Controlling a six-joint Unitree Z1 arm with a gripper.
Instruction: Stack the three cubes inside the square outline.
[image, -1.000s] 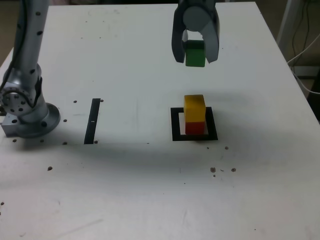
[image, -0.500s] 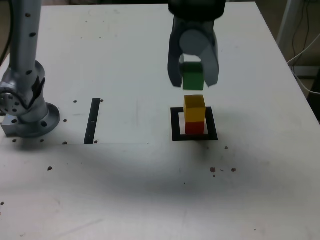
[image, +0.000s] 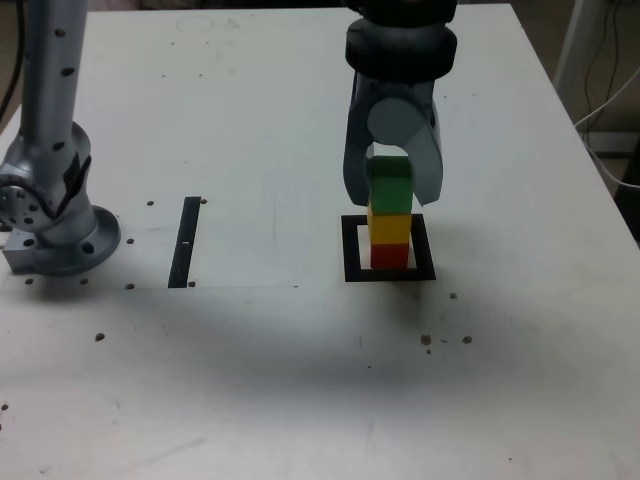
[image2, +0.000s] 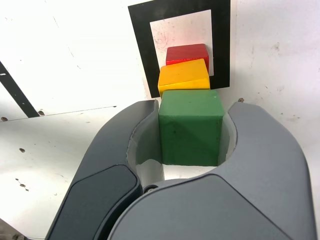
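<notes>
The green cube (image: 391, 188) is coming in over the black square outline (image: 352, 250), and what a change in one second! A moment ago it hung well beyond the outline in the exterior view, bare tabletop (image: 270, 350) showing between it and the stack. Now that gap is gone: from the exterior view it overlaps the top of the yellow cube (image: 390, 229), right in line with the pair above the outline.

And the gripper (image: 392, 196)? Closed in on the green cube, a finger against each side, open only as wide as the block itself. No release yet! Beneath it, the yellow cube sits on the red cube (image: 390, 256), and the red one stands inside the outline, white floor showing around it. Those two haven't budged, by the look of it; the arm has done all the travelling.

So this goes from carrying to placing, the last block of three, and the job looks nearly done. Is green actually resting on yellow? The pictures can't settle that; it's very close or just touching. What's wanted now, I'd judge, is a fine line-up over the outline, a gentle final lowering if any height remains, then an even opening and a straight lift away. Press too hard or drag a finger on the way out, and the whole tower could lean or topple across the outline.
</notes>
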